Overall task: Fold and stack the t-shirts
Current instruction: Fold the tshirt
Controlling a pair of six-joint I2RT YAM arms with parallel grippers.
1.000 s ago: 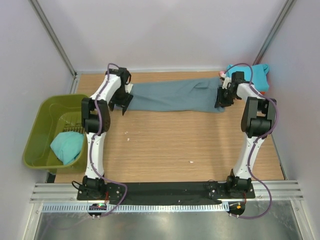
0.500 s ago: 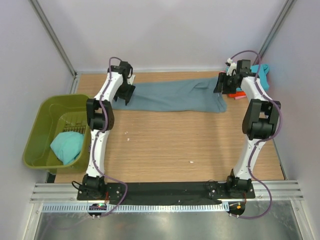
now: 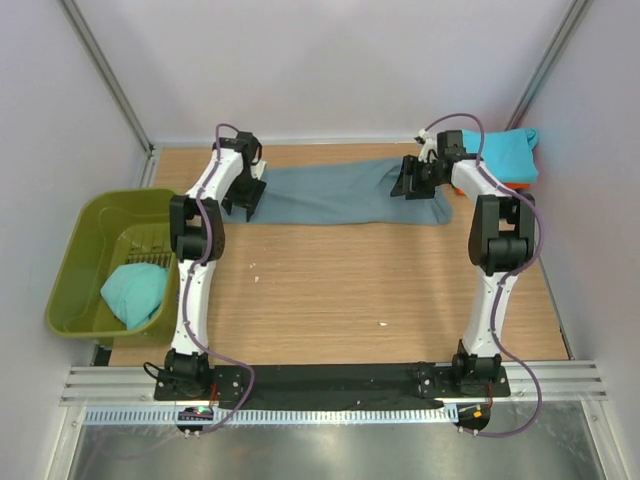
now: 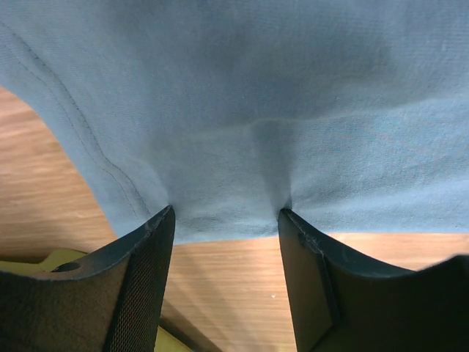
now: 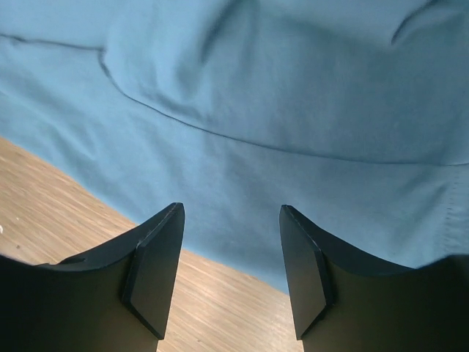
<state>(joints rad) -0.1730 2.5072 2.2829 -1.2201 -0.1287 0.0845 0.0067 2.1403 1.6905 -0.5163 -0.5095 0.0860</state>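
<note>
The large slate blue-grey t-shirt (image 3: 340, 193) lies folded into a long band across the far part of the table. My left gripper (image 3: 247, 196) is open at its left end. In the left wrist view the gripper (image 4: 227, 216) has its tips on the shirt's edge (image 4: 242, 110), with puckered cloth between them. My right gripper (image 3: 410, 180) is open over the right part of the shirt. In the right wrist view the gripper (image 5: 231, 213) is empty above the cloth (image 5: 278, 95). A turquoise t-shirt (image 3: 508, 151) lies at the back right with an orange one (image 3: 519, 185) showing under it.
An olive-green tub (image 3: 72, 262) stands off the table's left edge with another turquoise t-shirt (image 3: 135, 292) crumpled inside. Bare wooden tabletop (image 3: 350, 290) lies between the shirt and the arm bases. White walls close in at the back and sides.
My right gripper has left the shirt's right end, swung back by the stack, then moved left over the shirt. My left gripper shifted slightly at the left end.
</note>
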